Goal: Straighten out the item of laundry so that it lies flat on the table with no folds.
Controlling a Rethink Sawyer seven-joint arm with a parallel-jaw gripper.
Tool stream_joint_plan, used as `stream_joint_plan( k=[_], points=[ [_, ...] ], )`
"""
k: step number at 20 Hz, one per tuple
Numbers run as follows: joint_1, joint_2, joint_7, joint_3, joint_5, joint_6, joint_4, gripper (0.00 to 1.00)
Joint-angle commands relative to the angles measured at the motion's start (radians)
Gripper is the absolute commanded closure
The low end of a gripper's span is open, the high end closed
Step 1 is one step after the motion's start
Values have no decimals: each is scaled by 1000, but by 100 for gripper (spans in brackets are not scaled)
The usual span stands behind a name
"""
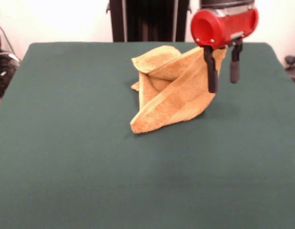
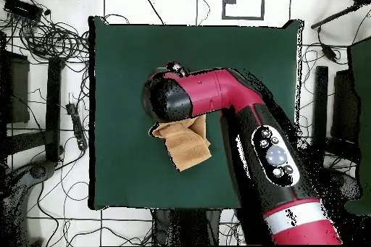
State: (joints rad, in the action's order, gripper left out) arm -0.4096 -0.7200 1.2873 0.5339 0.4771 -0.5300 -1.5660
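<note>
A: Starting from the left of the front view, what do we have?

B: Bare green tabletop point(image 1: 66, 143) first. Then, past the middle and toward the far edge, we reach the towel point(image 1: 169, 98). It is orange-yellow and bunched up, its upper right corner raised off the tabletop while its lower left corner rests on the cloth. We see several folds, with one flap curled over at the top.

A: And to the right of the towel?

B: The end effector point(image 1: 223, 71) hangs from the red wrist housing point(image 1: 223, 25). Its two dark fingers point(image 1: 212, 71) stand apart: the left one is in front of the towel's raised right edge, the right one is clear of it, in open air. We see the jaws spread, though we cannot tell whether the left finger bears the cloth's weight.

A: Does the overhead view agree?

B: There the towel point(image 2: 187, 146) shows just below the arm's point(image 2: 224, 99) dark wrist, partly hidden beneath it, near the middle of the tabletop point(image 2: 116, 77).
</note>
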Motion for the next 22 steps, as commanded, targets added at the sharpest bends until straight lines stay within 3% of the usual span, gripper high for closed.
stream_joint_plan(
  k=[1, 7, 11, 13, 16, 18, 22],
  points=[
    [38, -15, 308, -130, -63, -8, -119, 0],
    [40, -42, 379, -238, -202, -163, -94, 0],
    [57, -64, 547, -338, -343, -183, -128, 0],
    [66, -59, 555, -372, -372, -209, -119, 0],
    [70, -24, 529, -387, -383, -164, -109, 0],
    [115, 12, 647, -440, -413, -57, -127, 0],
    [159, 39, 776, -502, -487, 2, -159, 0]
  ],
)
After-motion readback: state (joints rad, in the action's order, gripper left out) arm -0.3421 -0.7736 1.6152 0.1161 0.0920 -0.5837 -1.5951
